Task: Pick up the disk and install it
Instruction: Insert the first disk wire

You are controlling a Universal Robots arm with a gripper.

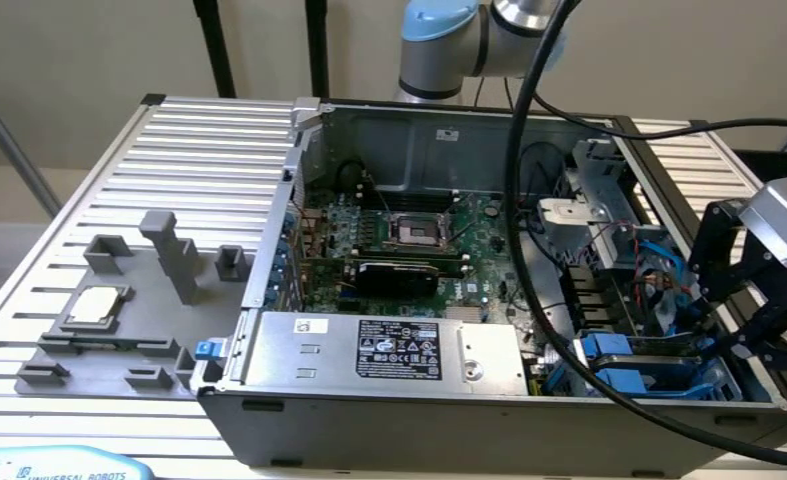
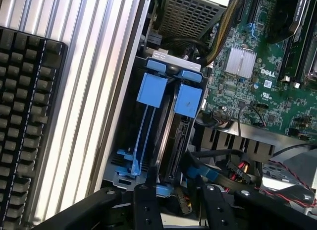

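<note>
Wrist view: the gripper [image 2: 176,198] is cut off at the picture's edge, and only the ends of its black fingers [image 2: 147,202] show. They stand apart, astride the near end of the drive cage [image 2: 169,55]. Cables and a dark plug crowd the gap, so I cannot tell whether the fingers touch anything. The disk [image 2: 188,100] stands on edge in the cage. Its bright blue carrier has a square tab at the far end, and the drive body is a shadowed sliver (label face turned out of sight). Just beside it stands a second blue carrier [image 2: 152,88] with thin rails. A black keyboard [image 2: 25,116] lies on the slatted worktop [image 2: 94,91], cropped.

Exterior view: the open computer case [image 1: 473,425] lies on the worktop. The cage is in the case's corner nearest the exterior view's right, next to the power supply [image 1: 366,348]. The gripper's black linkage and a thick black cable [image 1: 527,250] hide part of the cage, and the disk shows only as blue patches.
</note>
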